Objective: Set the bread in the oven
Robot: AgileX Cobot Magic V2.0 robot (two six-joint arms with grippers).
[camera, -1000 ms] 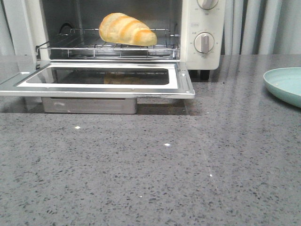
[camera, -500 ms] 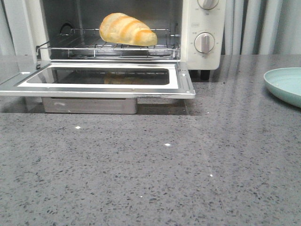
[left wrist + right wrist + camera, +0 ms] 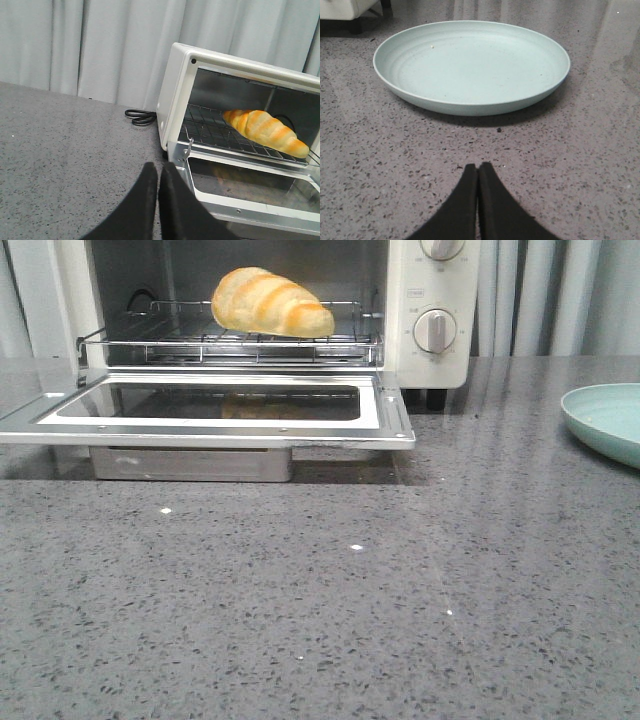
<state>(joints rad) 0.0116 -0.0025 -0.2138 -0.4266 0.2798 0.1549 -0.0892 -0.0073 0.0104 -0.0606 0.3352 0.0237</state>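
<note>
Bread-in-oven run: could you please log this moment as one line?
bread: on rack | oven: door open | plate: empty | left gripper: shut | right gripper: shut

Matte black fingers — smooth, tapered, unmarked

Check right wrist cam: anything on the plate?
No, the pale green plate sits bare on the countertop, beyond the shut right gripper.

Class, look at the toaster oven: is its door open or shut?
Open. The oven door lies folded down flat, leaving the bread on the wire rack exposed.
</note>
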